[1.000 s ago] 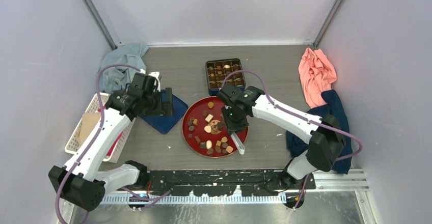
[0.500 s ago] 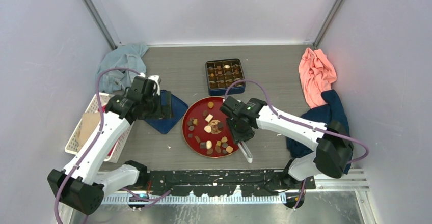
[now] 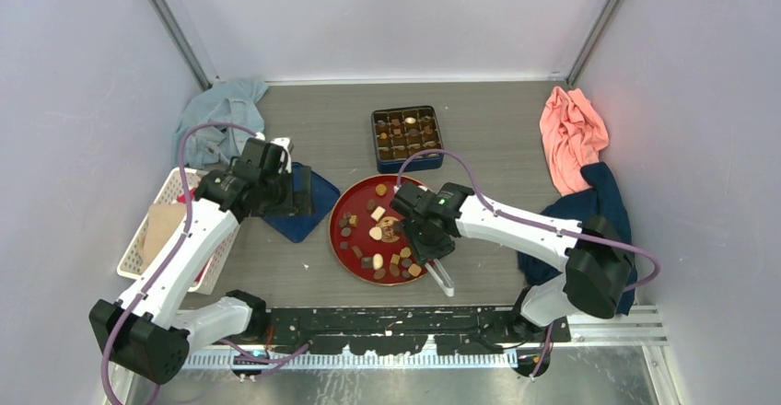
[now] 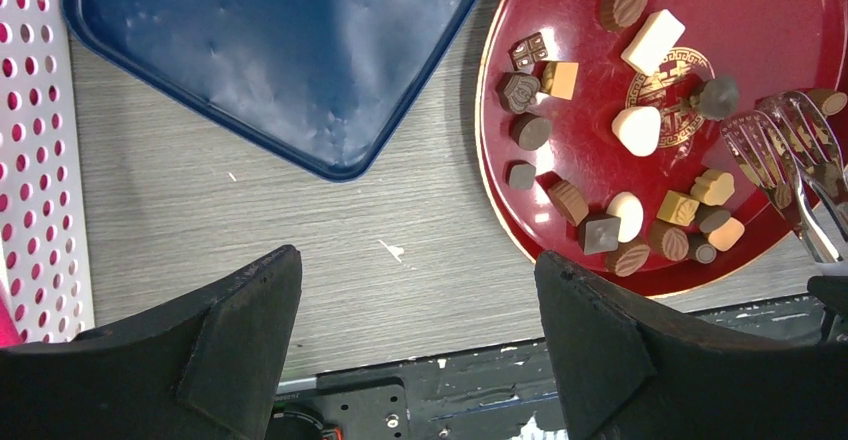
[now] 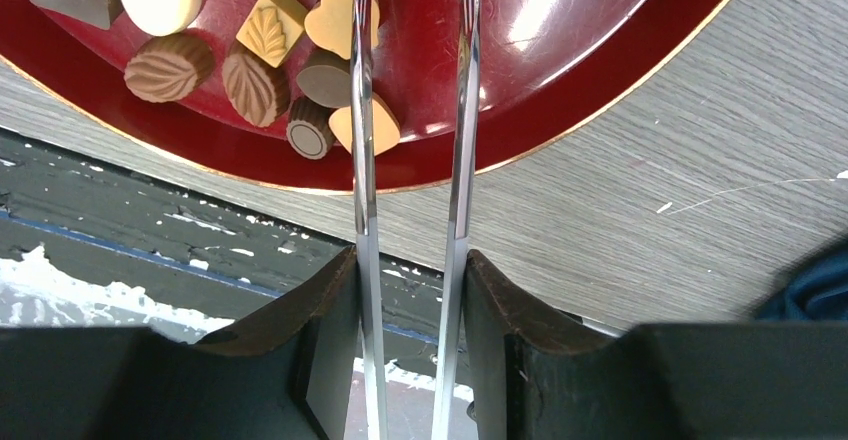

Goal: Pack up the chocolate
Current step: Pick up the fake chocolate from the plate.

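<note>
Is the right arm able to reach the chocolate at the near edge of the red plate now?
Probably yes. The right tool grips tongs whose tips lie over the red plate, right above the chocolate near its rim; nothing stands between.

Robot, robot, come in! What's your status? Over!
Left gripper open, empty. Right gripper clamping tongs over red plate. Chocolates loose on plate. Nothing blocking.

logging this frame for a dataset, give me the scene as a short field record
right fingers: shut on metal tongs, tips over the red plate
left fingers: open, empty, above the table near the blue lid
chocolates: many loose on the plate
chocolate box: behind the plate, pieces in compartments
edges: white basket left, pink cloth right
</note>
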Action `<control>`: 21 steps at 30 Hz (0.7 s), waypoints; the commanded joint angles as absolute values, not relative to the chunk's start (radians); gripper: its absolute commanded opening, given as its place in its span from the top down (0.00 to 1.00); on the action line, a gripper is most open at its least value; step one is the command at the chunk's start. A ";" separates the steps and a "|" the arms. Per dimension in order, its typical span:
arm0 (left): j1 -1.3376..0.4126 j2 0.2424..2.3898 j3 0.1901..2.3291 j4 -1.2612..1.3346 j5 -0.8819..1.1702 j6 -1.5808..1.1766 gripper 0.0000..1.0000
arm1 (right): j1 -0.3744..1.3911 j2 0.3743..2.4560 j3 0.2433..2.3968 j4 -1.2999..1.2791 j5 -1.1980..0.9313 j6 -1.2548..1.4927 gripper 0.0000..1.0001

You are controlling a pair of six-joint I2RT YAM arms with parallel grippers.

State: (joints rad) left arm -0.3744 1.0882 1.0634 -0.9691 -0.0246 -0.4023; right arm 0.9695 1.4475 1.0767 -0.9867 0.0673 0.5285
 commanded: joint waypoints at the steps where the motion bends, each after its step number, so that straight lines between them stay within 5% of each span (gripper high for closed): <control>1: -0.371 1.080 1.065 -0.938 -0.062 -0.373 0.13 | 0.978 1.460 1.081 -0.939 0.079 0.518 0.55; 21: -0.371 1.081 1.055 -0.946 -0.065 -0.375 0.13 | 0.977 1.555 1.120 -0.881 0.041 0.494 0.52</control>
